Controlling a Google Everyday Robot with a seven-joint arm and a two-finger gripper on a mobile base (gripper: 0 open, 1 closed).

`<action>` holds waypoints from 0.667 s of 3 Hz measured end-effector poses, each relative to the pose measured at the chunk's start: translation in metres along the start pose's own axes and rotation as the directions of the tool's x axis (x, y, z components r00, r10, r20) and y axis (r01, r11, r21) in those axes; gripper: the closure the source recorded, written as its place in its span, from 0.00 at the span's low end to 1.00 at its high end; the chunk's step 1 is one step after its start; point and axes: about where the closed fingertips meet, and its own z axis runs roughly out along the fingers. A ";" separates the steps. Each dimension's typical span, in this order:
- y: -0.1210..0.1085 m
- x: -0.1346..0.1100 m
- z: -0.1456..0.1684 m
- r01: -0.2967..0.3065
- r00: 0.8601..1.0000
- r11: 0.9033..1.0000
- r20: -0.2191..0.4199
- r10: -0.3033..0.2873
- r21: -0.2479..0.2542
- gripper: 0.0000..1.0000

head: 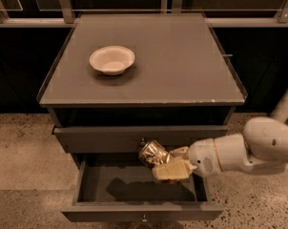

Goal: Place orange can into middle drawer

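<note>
The orange can [151, 153] is a small dented shiny metal can, tilted, and my gripper [167, 161] is shut on it from the right. My cream fingers [171, 171] clamp its right end. My white arm [239, 149] reaches in from the right. The can hangs just above the back of the open middle drawer [110, 187], a shallow dark grey box pulled out at the bottom. The drawer's front [139, 213] carries a small knob [144, 218]. The can is in front of the upper drawer's face and not touching the drawer floor.
A cream-white bowl [111, 59] sits on the grey tabletop [182, 66] at the left. The upper drawer [96, 138] stands slightly out above the open one. Speckled floor [20, 156] surrounds the cabinet, and a dark railing [63, 1] runs behind it.
</note>
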 end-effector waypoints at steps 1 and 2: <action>-0.034 0.054 0.000 -0.067 0.997 0.993 0.055 0.062 0.095 1.00; -0.071 0.086 -0.001 -0.137 0.990 0.980 0.060 0.130 0.146 1.00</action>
